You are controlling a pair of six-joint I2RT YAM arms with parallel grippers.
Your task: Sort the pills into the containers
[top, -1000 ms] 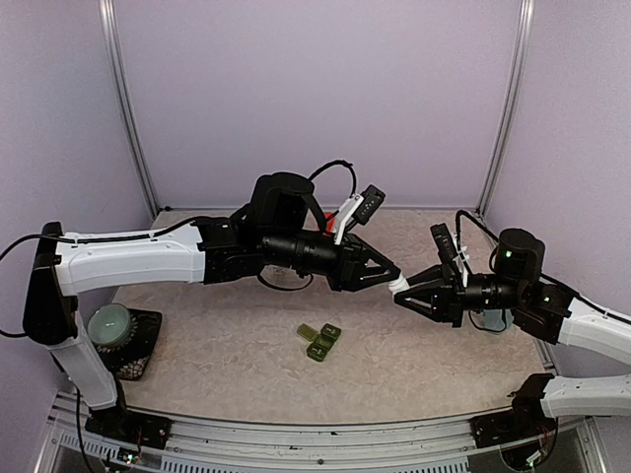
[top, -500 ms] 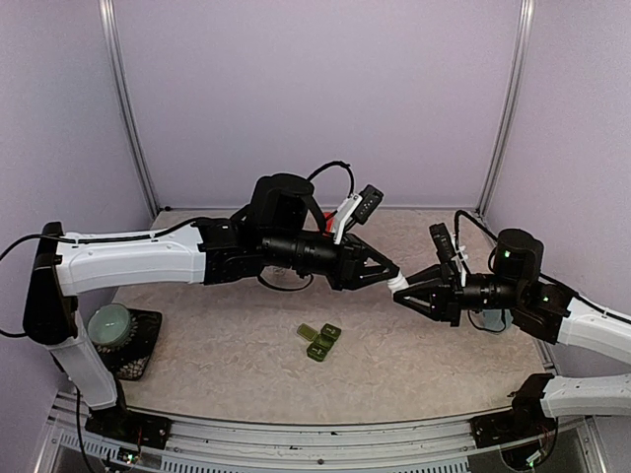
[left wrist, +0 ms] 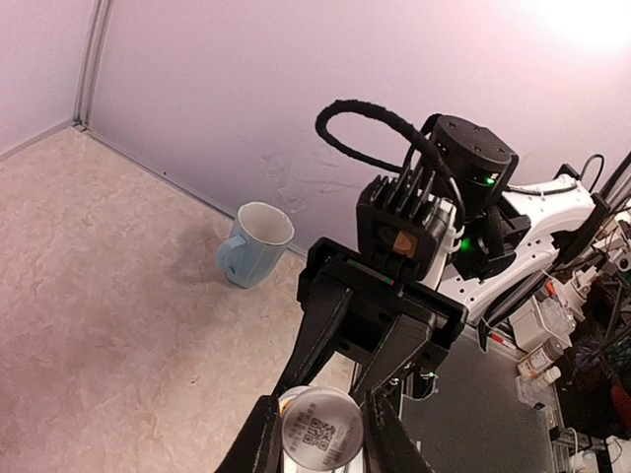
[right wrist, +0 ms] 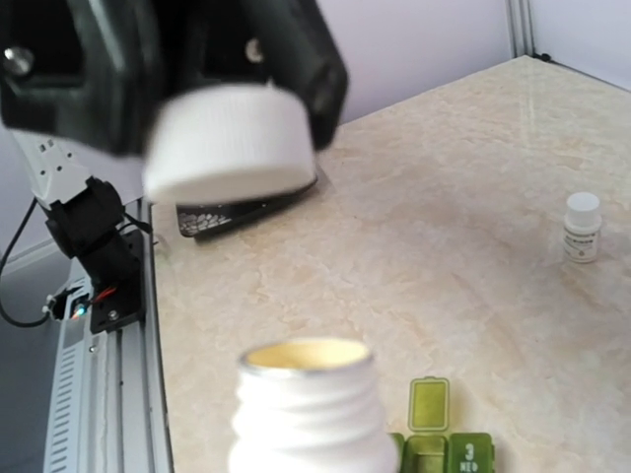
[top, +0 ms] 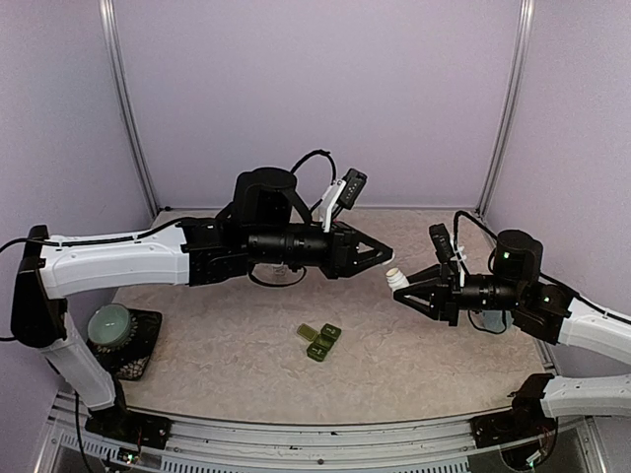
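Top view. Both arms meet above the middle of the desk (top: 217, 345). Left fingers (top: 383, 257) drawn nearly together at the tip. Right fingers (top: 409, 289) pinch a white bottle (top: 396, 280), which sits just apart from the left tip. The containers (top: 319, 341) lie on the desk below and a little toward the near edge, left of the bottle, well apart from every edge. Open desk all round them, with the most room to their right and toward the far edge.

Left wrist view. Left fingers pressed onto a round white cap (left wrist: 320, 436), one on each side. A pale blue mug (left wrist: 252, 244) stands close to the desk's wall-side edge, well clear of the work.

Right wrist view. Bottle mouth open, yellowish inside, at the bottom of the frame. The cap hangs above it, apart. The containers sit just right of the bottle in the frame, at least one lid raised. A second small bottle (right wrist: 582, 227) stands capped and alone farther out on the desk.

Progress, judged: uncapping is done. No pill shows in any compartment or on the desk, so tipping out and sorting remain. The path down to the containers looks unobstructed.
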